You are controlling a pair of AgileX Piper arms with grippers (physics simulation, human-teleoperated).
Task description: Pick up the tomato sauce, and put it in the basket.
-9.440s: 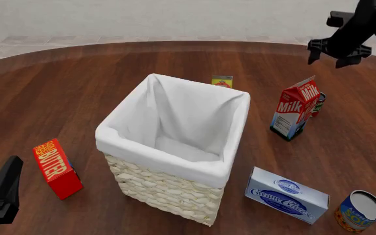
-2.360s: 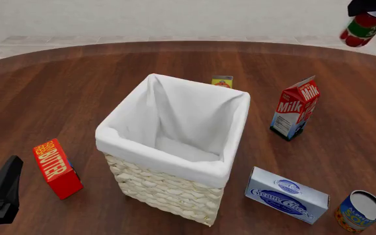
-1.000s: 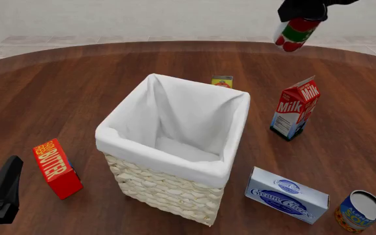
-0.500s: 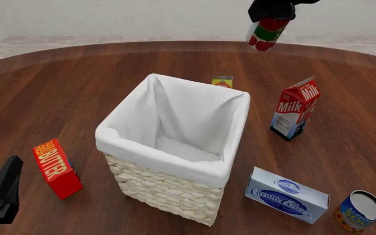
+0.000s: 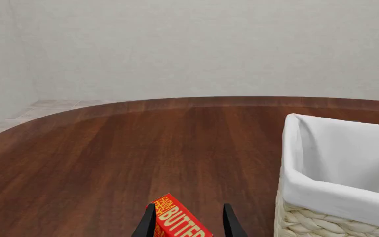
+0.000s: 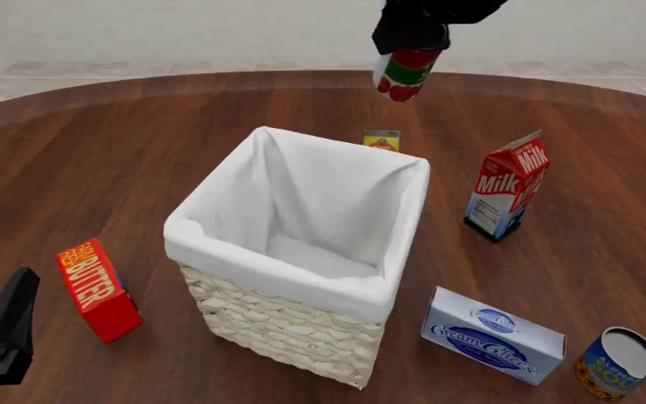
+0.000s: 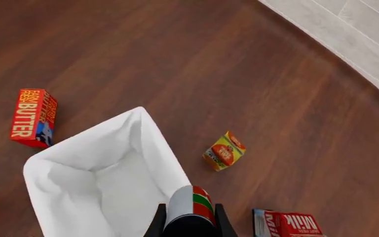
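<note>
Setting: a round, dark wood tabletop [image 6: 98, 143] before a pale wall, with light floor tiles beyond its far edge.
Basket: the basket [image 6: 300, 252] stands at the centre of the front view, its white liner folded over the rim, nothing visible inside.
Tomato sauce: the tomato sauce [image 6: 404, 72] hangs in the air at the top centre of the front view, above the tabletop just beyond the basket's far rim, tilted slightly, its red label with a green band showing.
Right claw: the right claw [image 7: 188, 222] is clamped on the can from above, fingers on either side.
Left claw: the left claw [image 5: 184, 217] sits low at the lower left of the front view, its fingers apart with nothing between them; the butter box [image 6: 98, 289] stands beyond it.
Others: a small yellow box [image 6: 382, 140] behind the basket; a milk carton [image 6: 508, 186] at right; a cream cheese box [image 6: 493, 335] and soup can [image 6: 618, 362] at lower right.
</note>
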